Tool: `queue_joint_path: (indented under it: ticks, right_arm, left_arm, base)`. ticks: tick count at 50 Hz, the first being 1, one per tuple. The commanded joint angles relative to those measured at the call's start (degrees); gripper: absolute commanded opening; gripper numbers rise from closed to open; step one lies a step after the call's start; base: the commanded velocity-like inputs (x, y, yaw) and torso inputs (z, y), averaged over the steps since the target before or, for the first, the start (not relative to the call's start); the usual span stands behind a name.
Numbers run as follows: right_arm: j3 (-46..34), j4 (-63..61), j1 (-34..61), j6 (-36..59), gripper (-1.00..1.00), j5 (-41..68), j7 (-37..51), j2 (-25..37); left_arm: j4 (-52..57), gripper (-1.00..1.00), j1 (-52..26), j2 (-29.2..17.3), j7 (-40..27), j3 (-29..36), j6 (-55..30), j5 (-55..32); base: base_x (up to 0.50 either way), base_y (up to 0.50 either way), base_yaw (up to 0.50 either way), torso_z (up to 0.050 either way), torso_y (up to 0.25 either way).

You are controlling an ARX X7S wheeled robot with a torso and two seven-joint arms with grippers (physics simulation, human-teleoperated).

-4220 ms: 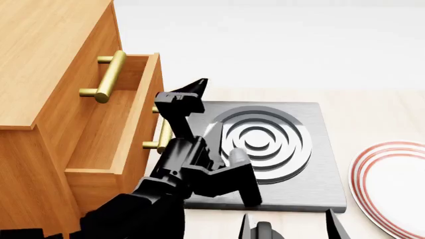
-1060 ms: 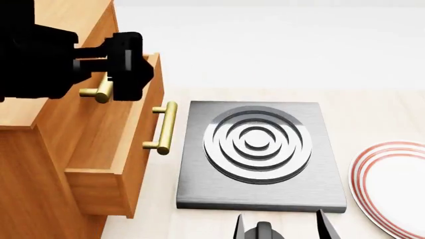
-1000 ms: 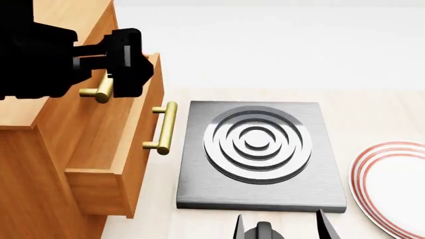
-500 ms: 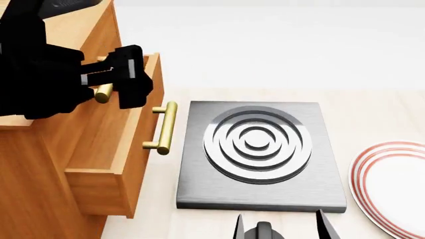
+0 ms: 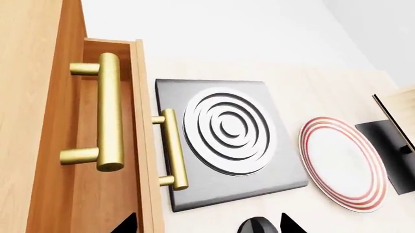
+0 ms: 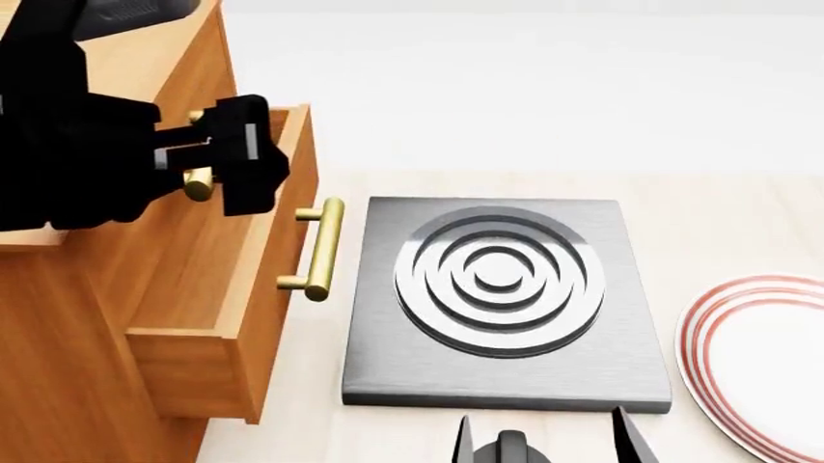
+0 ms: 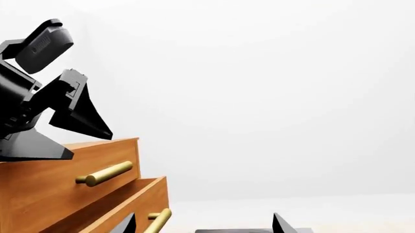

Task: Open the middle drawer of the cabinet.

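Left gripper [image 6: 238, 159] hangs above the cabinet's [image 6: 77, 318] top front edge, over the topmost drawer's brass handle [image 5: 109, 111]; its jaws look spread and carry nothing, as far as I can read from the black tips in the head and right wrist views. Right gripper [image 6: 547, 439] sits low at the near edge of the head view, tips apart, nothing between them, just near of the grey hotplate [image 6: 496, 294].

The middle drawer [image 6: 226, 289] stands pulled out to the right of the cabinet face, its own brass handle [image 6: 318, 249] clear of both arms and close to the hotplate's left edge. I judge the task done or nearly so; how much travel is left I cannot tell.

Risks as I see them:
- Lowering the left arm from here could knock the top handle or the drawer's rim and push the drawer back in.
- Swinging it right and down could clip the drawer front.
- Pulling further may bring the drawer front against the hotplate.

Containers: the middle drawer's interior, where visible in the head and left wrist views, shows bare wood, no contents; its far-left part is hidden by the left arm. The red-ringed plate [image 6: 759, 362], right of the hotplate, holds nothing.
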Motion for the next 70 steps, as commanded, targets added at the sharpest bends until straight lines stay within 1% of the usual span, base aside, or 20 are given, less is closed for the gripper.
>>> queue_joint_path:
  ticks: [1, 6, 10, 17, 25, 30, 37, 45, 47, 53, 57, 63, 70]
  right_arm:
    - [-0.1, -0.2, 0.1, 0.1, 1.0, 0.0, 0.1, 0.1]
    - [0.0, -0.2, 0.1, 0.1, 1.0, 0.1, 0.2, 0.2]
    - [-0.1, -0.2, 0.0, -0.1, 1.0, 0.0, 0.2, 0.3]
    - [-0.1, -0.4, 0.0, 0.1, 1.0, 0.0, 0.4, 0.4]
    - [-0.2, -0.4, 0.0, 0.1, 1.0, 0.1, 0.5, 0.5]
    - [-0.2, -0.4, 0.0, 0.2, 1.0, 0.1, 0.6, 0.5]
    - [-0.3, -0.1, 0.2, 0.1, 1.0, 0.2, 0.6, 0.5]
    - [-0.3, 0.1, 0.3, 0.2, 1.0, 0.6, 0.7, 0.6]
    - [-0.3, 0.2, 0.3, 0.1, 1.0, 0.6, 0.6, 0.6]
    - [-0.5, 0.7, 0.4, -0.1, 1.0, 0.8, 0.5, 0.5]
    - [-0.5, 0.9, 0.4, -0.1, 1.0, 0.9, 0.5, 0.5]
    - [-0.3, 1.1, 0.3, -0.1, 1.0, 1.2, 0.8, 0.5]
    - [0.1, 1.2, 0.3, -0.2, 1.0, 1.6, 1.0, 0.7]
  left_arm:
    - [-0.8, 1.0, 0.1, 0.4, -2.2, 2.1, -0.6, -1.9]
    - [-2.0, 1.0, -4.2, 0.8, -3.9, 1.6, -1.7, -3.8]
    - [-1.8, 1.0, -5.5, 0.8, -4.5, 1.5, -1.9, -4.4]
    - [-1.9, 1.0, -5.6, 0.8, -4.5, 1.7, -1.9, -4.4]
    - [-2.8, 1.0, -7.1, 2.0, -4.7, 1.7, -1.8, -4.8]
    - [-3.1, 1.0, -6.7, 3.0, -3.9, 1.7, -1.3, -4.5]
    - [-4.2, 1.0, -6.4, 5.6, -2.5, 2.0, -0.6, -4.0]
    - [-7.3, 1.0, -7.4, 7.5, -2.0, 3.3, -1.8, -3.7]
    - [-7.9, 1.0, -7.3, 7.6, -2.9, 3.9, -1.3, -3.0]
    - [-6.0, 1.0, -3.8, 7.5, -2.7, 4.1, 1.2, -1.4]
    - [-3.9, 1.0, 0.3, 7.8, -3.9, 2.8, 8.9, 1.9]
    - [-1.3, 1.0, 4.5, 9.7, -4.4, 2.7, 14.4, 4.9]
    - [2.3, 1.0, 7.4, 10.2, -5.2, 2.7, 15.8, 4.8]
  base:
    - [0.0, 0.0, 0.0, 0.0, 0.0]
    - [0.0, 0.0, 0.0, 0.0, -0.002]
    - [0.0, 0.0, 0.0, 0.0, 0.0]
    - [0.0, 0.0, 0.0, 0.0, 0.0]
    - [0.0, 0.0, 0.0, 0.0, 0.0]
    - [0.0, 0.0, 0.0, 0.0, 0.0]
    - [0.0, 0.0, 0.0, 0.0, 0.0]
    - [0.0, 0.0, 0.0, 0.0, 0.0]
    - [0.0, 0.0, 0.0, 0.0, 0.0]
    - [0.0, 0.0, 0.0, 0.0, 0.0]
    - [0.0, 0.0, 0.0, 0.0, 0.0]
    - [0.0, 0.0, 0.0, 0.0, 0.0]
    - [0.0, 0.0, 0.0, 0.0, 0.0]
